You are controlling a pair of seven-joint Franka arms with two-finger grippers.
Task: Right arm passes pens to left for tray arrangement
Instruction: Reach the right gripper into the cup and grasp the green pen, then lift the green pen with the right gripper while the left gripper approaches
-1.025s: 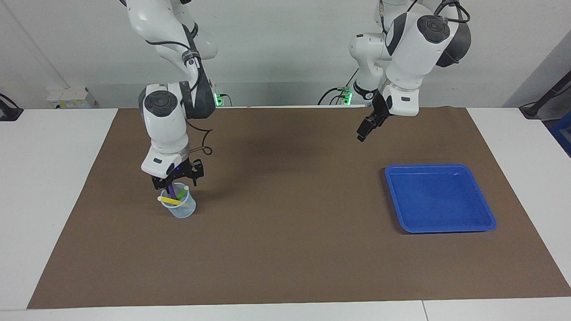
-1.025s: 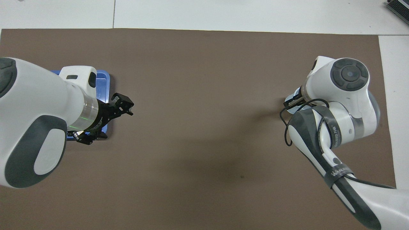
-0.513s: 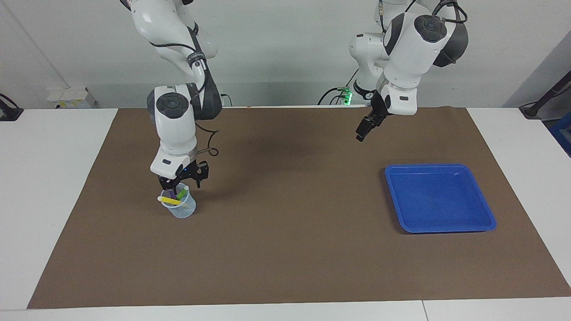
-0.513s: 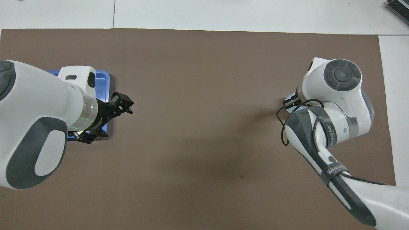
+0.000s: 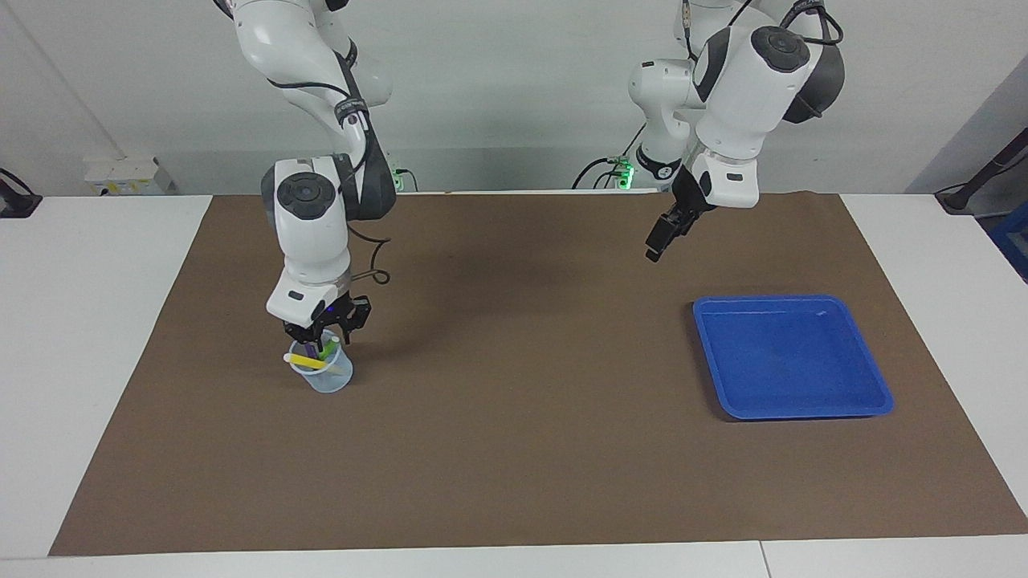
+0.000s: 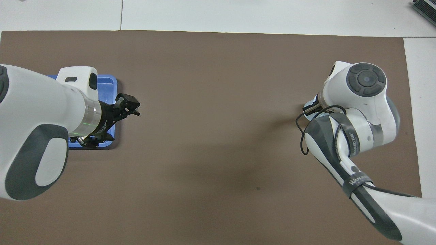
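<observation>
Purple, green, yellow pens (image 5: 315, 354) in cup (image 5: 325, 374) under right hand (image 5: 320, 337), grip unclear

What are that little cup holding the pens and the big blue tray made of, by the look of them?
The cup looks like thin clear plastic with a pale blue tint: the pens show through its wall. The tray looks like moulded plastic, opaque bright blue with a slight sheen: rounded corners, a raised rim and soft highlights on its floor. Neither can be told for certain by sight.
</observation>
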